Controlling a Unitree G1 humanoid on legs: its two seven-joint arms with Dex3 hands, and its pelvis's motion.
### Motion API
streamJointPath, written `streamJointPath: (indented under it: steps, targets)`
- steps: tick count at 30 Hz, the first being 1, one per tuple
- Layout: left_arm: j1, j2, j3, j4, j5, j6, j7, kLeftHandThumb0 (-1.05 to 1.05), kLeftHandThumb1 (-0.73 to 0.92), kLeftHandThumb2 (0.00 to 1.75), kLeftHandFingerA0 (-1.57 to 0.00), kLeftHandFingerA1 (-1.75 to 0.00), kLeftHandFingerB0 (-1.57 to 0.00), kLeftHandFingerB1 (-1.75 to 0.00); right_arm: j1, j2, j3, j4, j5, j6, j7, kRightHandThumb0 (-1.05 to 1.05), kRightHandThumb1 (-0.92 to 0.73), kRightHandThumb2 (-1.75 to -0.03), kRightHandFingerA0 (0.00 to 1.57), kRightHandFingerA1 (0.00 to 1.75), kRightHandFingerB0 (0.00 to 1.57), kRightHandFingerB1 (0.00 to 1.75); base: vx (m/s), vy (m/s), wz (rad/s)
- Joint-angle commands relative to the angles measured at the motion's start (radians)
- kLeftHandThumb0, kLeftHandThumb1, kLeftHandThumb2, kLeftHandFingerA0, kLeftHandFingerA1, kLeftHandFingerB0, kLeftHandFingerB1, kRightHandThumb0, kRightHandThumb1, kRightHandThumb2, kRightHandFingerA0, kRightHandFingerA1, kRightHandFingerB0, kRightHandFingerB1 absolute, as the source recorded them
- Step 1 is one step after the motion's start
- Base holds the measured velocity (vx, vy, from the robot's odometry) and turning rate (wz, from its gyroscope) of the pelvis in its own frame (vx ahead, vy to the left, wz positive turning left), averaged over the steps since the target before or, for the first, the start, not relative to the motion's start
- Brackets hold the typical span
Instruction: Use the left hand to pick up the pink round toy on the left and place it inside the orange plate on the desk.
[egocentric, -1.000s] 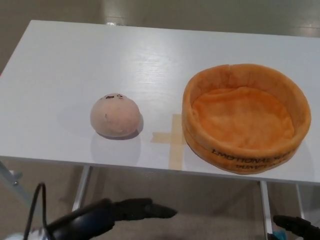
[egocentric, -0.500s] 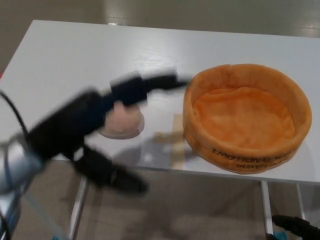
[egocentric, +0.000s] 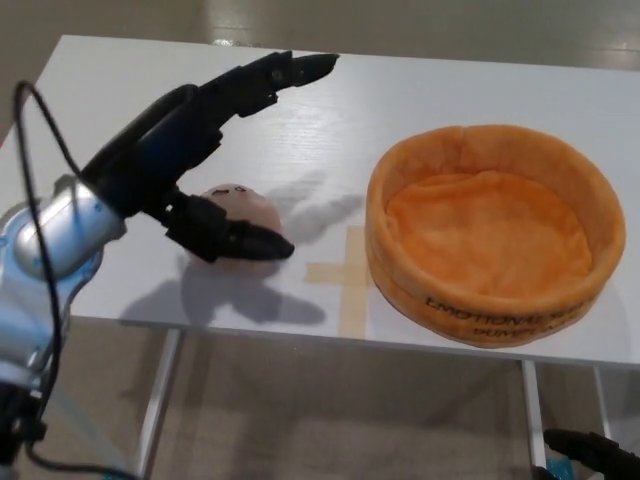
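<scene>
You're at the reach: the left robot hand (egocentric: 205, 135) hovers spread above the pink toy (egocentric: 243, 208). Lower, clamp, then carry to the orange plate (egocentric: 600, 215).

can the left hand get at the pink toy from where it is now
Probably yes. The left hand is open right over the pink round toy, thumb in front of it and fingers stretched out above, with nothing between them on the white table.

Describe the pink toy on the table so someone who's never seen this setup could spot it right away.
On the white table, look left of the orange plush plate and the tape cross. The pink round toy sits under the robot's open left hand. It is the only small pale dome, with tiny dark face marks on top.
</scene>
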Motion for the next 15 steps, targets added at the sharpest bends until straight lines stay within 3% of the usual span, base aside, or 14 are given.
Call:
streamJointPath:
  steps: [1, 7, 8, 9, 11, 14, 15]
  targets:
    - [-0.172, 0.011, -0.161, 0.405, 0.396, -0.098, 0.313, -0.59, 0.37, 0.73, 0.00, -0.08, -0.07, -0.24, 0.010, -0.001, -0.001, 0.003, 0.005, -0.009, 0.006, -0.23, -0.56, -0.56, 0.61, 0.63, 0.61, 0.49, 0.00, 0.000, 0.00]
    - [-0.197, 0.008, -0.248, 0.535, 0.441, -0.058, 0.356, -0.55, 0.36, 0.69, 0.00, -0.06, -0.07, -0.23, 0.010, -0.002, -0.001, 0.004, 0.004, 0.000, 0.004, -0.24, -0.56, -0.56, 0.61, 0.61, 0.60, 0.49, 0.00, 0.000, 0.00]
    - [-0.197, 0.007, -0.257, 0.549, 0.445, -0.059, 0.365, -0.53, 0.35, 0.72, 0.00, -0.13, -0.08, -0.27, 0.011, -0.002, -0.001, 0.004, 0.005, -0.002, 0.006, -0.23, -0.56, -0.56, 0.61, 0.61, 0.60, 0.49, 0.00, 0.000, 0.00]
    - [-0.200, 0.005, -0.269, 0.571, 0.451, -0.061, 0.377, -0.53, 0.42, 0.55, 0.00, -0.21, -0.08, -0.26, 0.011, -0.002, -0.002, 0.004, 0.006, -0.004, 0.007, -0.23, -0.56, -0.56, 0.59, 0.62, 0.61, 0.49, 0.00, 0.000, 0.00]
    - [-0.208, 0.000, -0.296, 0.618, 0.463, -0.067, 0.407, -0.52, 0.42, 0.53, -0.01, -0.25, -0.09, -0.27, 0.011, -0.003, -0.003, 0.004, 0.007, -0.007, 0.010, -0.23, -0.57, -0.56, 0.59, 0.61, 0.60, 0.49, 0.00, 0.000, 0.00]
    - [-0.215, -0.004, -0.318, 0.658, 0.469, -0.080, 0.442, -0.51, 0.41, 0.53, -0.02, -0.26, -0.10, -0.27, 0.010, -0.004, -0.004, 0.004, 0.008, -0.007, 0.013, -0.24, -0.56, -0.56, 0.59, 0.61, 0.60, 0.49, 0.00, 0.000, 0.00]
    - [-0.213, -0.007, -0.321, 0.663, 0.466, -0.075, 0.438, -0.50, 0.34, 0.68, -0.05, -0.22, -0.09, -0.29, 0.009, -0.003, -0.004, 0.004, 0.008, -0.005, 0.011, -0.23, -0.56, -0.56, 0.60, 0.60, 0.60, 0.48, 0.00, 0.000, 0.00]
